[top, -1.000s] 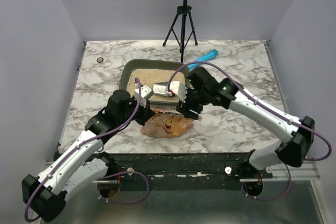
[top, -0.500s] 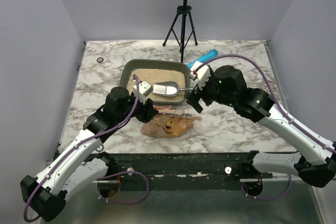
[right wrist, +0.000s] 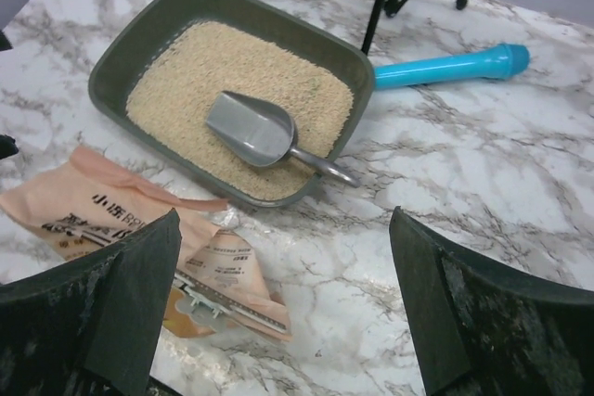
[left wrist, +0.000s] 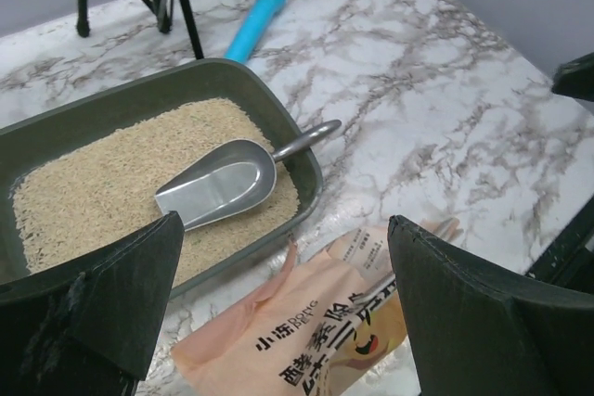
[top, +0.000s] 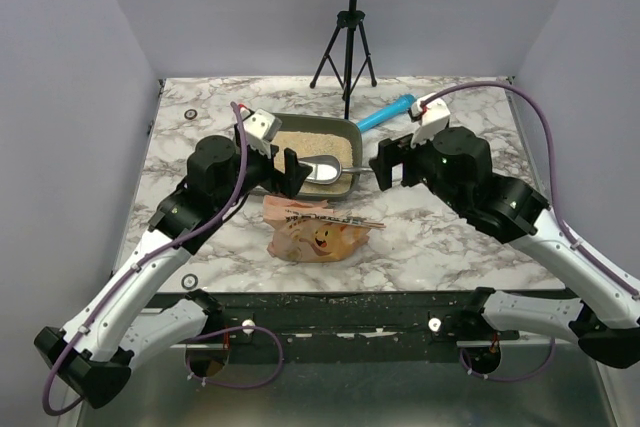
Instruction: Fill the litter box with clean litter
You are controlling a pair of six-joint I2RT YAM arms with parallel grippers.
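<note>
Count, near to far: two pincers, one bag, one box, one scoop, one blue cylinder, one tripod. Left pincer (left wrist: 283,223) spread wide, gripping nothing; right pincer (right wrist: 283,215) likewise spread wide and empty; both hang above the counter (top: 450,237), apart from every item. One orange-pink printed bag (top: 320,232) lies flat on the counter just in front of the litter box (top: 355,147). Litter box sits mid-counter; the clean litter (right wrist: 232,71) covers its floor in a fairly even beige layer. One silver scoop (right wrist: 251,127) rests on the litter, bowl up, handle laid across the near right rim and poking out past it. One blue cylinder (top: 385,114) lies just beyond the box's far right corner; one black tripod (top: 345,47) stands behind. Versus 0.5 s ago: both pincers have lifted and drawn away from the box, the right one off the scoop handle; scoop, box and bag unmoved
</note>
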